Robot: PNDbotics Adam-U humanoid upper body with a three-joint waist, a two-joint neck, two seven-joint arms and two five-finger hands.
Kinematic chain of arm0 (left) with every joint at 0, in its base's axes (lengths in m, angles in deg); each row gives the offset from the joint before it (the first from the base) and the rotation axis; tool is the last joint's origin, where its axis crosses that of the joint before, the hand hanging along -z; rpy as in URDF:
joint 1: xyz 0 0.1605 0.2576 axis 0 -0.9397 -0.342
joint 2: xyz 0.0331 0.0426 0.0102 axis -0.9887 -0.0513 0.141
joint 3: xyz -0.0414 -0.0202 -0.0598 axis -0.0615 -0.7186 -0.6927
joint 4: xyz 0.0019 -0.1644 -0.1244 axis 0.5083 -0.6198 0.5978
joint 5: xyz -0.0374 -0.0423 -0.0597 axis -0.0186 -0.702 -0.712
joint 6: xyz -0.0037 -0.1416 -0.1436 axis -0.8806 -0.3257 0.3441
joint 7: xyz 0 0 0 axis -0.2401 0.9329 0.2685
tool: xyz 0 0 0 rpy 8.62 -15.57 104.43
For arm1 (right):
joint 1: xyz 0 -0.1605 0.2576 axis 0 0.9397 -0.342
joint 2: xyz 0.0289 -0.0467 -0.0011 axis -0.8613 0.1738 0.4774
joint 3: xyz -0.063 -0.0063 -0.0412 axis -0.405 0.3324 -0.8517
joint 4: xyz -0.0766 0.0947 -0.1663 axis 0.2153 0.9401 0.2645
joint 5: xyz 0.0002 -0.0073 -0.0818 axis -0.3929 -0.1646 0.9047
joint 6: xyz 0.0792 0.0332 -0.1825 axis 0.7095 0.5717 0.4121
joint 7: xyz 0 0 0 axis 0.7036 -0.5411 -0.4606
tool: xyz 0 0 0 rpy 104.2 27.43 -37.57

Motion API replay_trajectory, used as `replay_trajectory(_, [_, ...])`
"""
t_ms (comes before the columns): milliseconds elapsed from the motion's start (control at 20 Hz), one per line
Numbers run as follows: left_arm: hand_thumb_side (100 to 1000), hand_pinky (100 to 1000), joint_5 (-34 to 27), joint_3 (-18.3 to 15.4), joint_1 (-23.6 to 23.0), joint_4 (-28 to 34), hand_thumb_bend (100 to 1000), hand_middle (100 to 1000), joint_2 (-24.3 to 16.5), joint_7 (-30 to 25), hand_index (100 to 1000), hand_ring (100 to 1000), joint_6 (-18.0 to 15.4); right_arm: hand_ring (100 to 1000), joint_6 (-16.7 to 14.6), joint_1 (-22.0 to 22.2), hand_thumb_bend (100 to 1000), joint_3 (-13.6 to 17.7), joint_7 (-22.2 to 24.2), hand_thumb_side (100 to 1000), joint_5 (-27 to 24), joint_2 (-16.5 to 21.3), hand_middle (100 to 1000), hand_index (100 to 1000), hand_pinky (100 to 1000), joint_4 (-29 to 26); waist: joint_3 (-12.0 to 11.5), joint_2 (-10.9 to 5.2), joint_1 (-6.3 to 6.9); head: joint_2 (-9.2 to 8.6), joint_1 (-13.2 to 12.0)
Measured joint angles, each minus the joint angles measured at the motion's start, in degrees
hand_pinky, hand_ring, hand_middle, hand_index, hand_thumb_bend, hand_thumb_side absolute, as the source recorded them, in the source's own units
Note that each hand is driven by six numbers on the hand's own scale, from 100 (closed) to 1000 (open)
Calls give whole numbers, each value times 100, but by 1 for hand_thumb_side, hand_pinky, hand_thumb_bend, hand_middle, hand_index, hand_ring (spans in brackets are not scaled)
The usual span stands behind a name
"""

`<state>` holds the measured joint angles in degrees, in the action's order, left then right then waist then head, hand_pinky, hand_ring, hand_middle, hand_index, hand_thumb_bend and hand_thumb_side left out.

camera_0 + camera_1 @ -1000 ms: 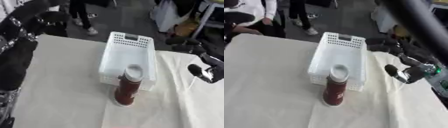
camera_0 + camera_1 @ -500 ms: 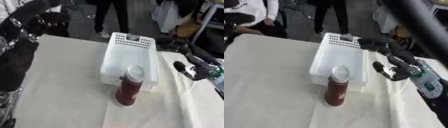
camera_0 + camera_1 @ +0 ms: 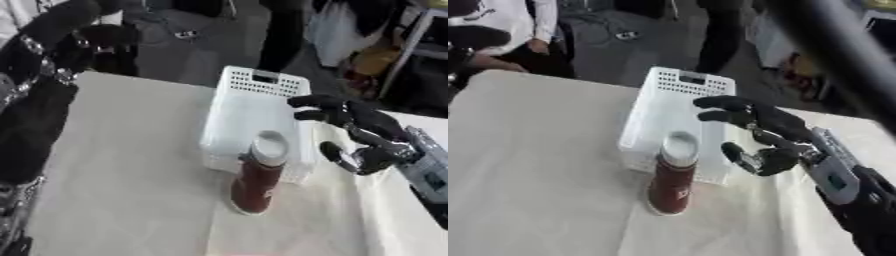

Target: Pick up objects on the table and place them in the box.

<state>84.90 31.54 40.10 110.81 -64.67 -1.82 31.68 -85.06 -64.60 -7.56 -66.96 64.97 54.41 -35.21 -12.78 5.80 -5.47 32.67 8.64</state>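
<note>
Cream tablecloth [image 3: 131,165], white box [image 3: 254,115] in the middle.
1 dark red bottle [image 3: 255,175] stands upright, just in front of the box's near wall; right hand [image 3: 767,137] hovers just right of the bottle, fingers spread, holding nothing.

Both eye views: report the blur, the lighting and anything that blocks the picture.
Left eye view: soft all over, the right hand smeared; light flat, only a faint shadow at the foot of the dark red bottle; the robot's own dark left arm fills the left edge. Right eye view: a blurred dark bar crosses the upper right corner; the white basket looks washed out.
</note>
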Motion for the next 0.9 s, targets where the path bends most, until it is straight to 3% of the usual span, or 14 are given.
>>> replay_trajectory(900, [845, 879, -8, 32, -3, 0, 335, 910, 3, -13, 955, 795, -14, 907, -38, -197, 100, -135, 159, 1000, 367, -553, 958, 945, 948, 338, -4, -12, 11, 1, 54])
